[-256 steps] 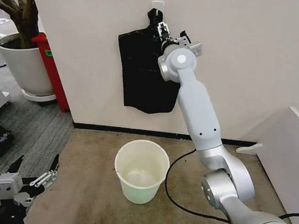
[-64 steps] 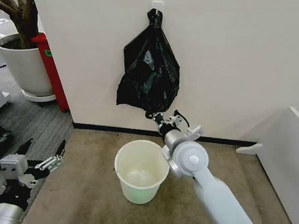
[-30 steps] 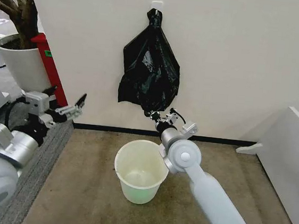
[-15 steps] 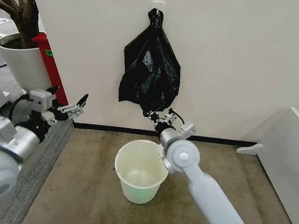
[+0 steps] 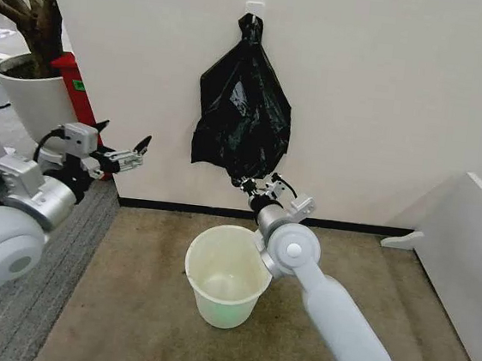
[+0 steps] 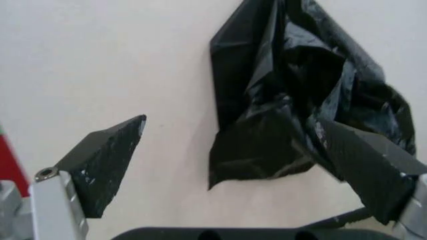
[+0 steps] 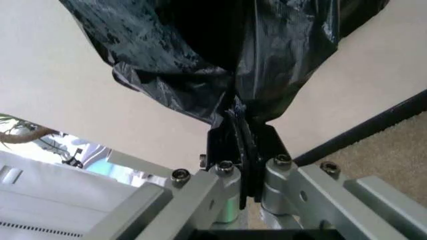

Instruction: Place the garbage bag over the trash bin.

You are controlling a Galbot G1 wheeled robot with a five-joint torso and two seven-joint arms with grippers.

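The garbage bag [image 5: 243, 116], glossy crinkly black plastic, hangs on the wall from a hook, knotted at the top and puffed out below. My right gripper [image 5: 247, 184] is shut on its lowest tip, just above the trash bin's far rim; the right wrist view shows the garbage bag [image 7: 220, 50] pinched in the right gripper [image 7: 237, 117]. The trash bin [image 5: 210, 307], cream-white and round, stands open on the floor below. My left gripper [image 5: 125, 138] is raised at the left, open, facing the garbage bag [image 6: 293, 115] from a distance, with nothing between the left gripper [image 6: 230, 122] fingers.
A large white plant pot [image 5: 33, 103] and a red object [image 5: 81, 99] stand at the left by the wall corner. A white cabinet [image 5: 475, 248] stands at the right. The bin stands on brown carpet; grey carpet lies to the left.
My right gripper moved from the bag's top down to its bottom tip, and the bag now bulges. My left arm rose a little and swung toward the bag.
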